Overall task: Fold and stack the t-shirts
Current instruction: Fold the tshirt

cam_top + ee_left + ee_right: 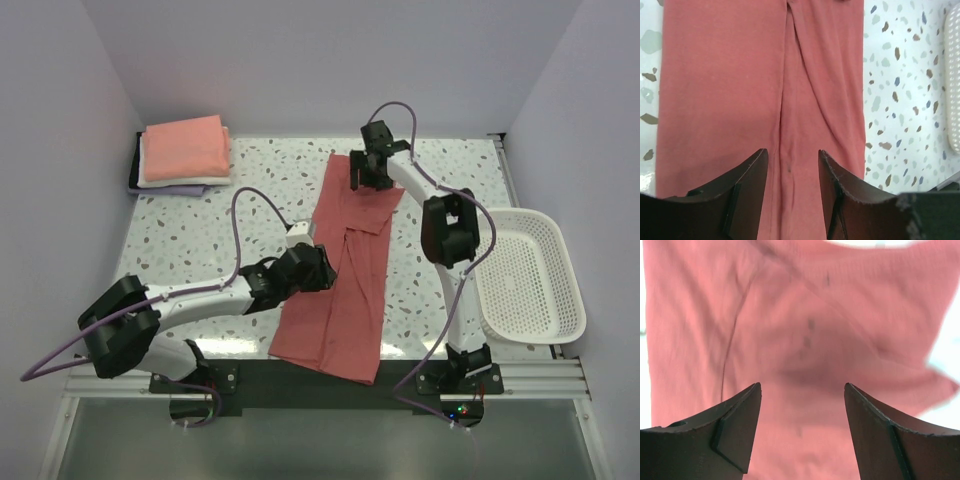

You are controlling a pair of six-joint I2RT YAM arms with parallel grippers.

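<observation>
We see the tee (345,275) folded long mid-frame on the surface (200,230), beneath the left end effector (792,156) and right end effector (802,389), both released; we judge it limp, light, best pinched at a corner.

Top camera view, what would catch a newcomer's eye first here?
A dusty-red t-shirt folded into a long strip lies mid-table, the left gripper over its left edge, the right gripper over its far end, fingers open on both. A stack of folded t-shirts, salmon-pink on top, sits in the far left corner; a white lattice basket lies at the right edge.
</observation>
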